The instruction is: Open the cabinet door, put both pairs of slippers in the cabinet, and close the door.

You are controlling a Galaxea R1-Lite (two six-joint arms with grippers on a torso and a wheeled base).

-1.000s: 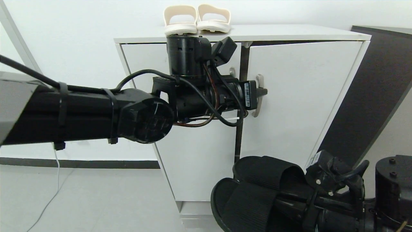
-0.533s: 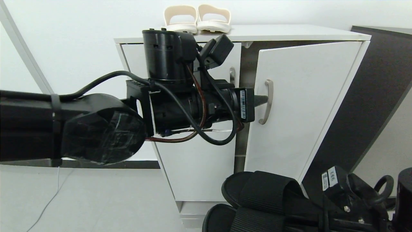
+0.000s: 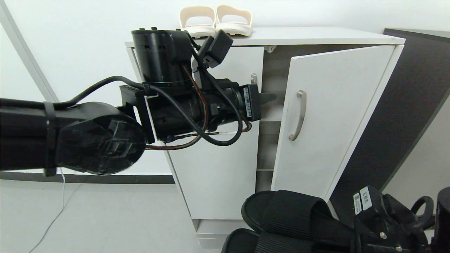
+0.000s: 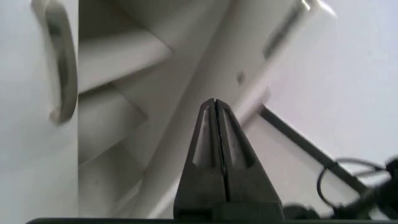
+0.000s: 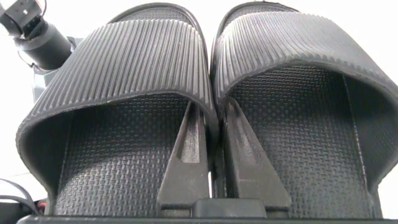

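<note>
Swinging the right door [image 3: 334, 116] of the cabinet [image 3: 316, 35] wider was judged to be the step in hand, since it stood only partly open and the gap beside the left door [image 3: 218, 168] looked too narrow for a pair of slippers held side by side. The left tool [image 3: 269, 98] was seen with its fingers pressed together, level with the upper part of the handle [image 3: 299, 116], near it but apart from it, in front of the gap. It was judged that the tip would best be set against the inner face of the door's free edge, or hooked behind the handle, and carried outward along the hinge's arc rather than pulled straight back, so that it would not slip off. The black slippers [image 3: 291, 214] were held low in front of the cabinet, pinched by the right tool [image 5: 214, 109] across their 2 adjoining inner edges, 1 finger inside each shoe; ribbed straps and dimpled footbeds were shown. The cream slippers [image 3: 215, 20] were seen lying side by side on top of the cabinet, and shelves [image 4: 118, 59] could be made out inside.
</note>
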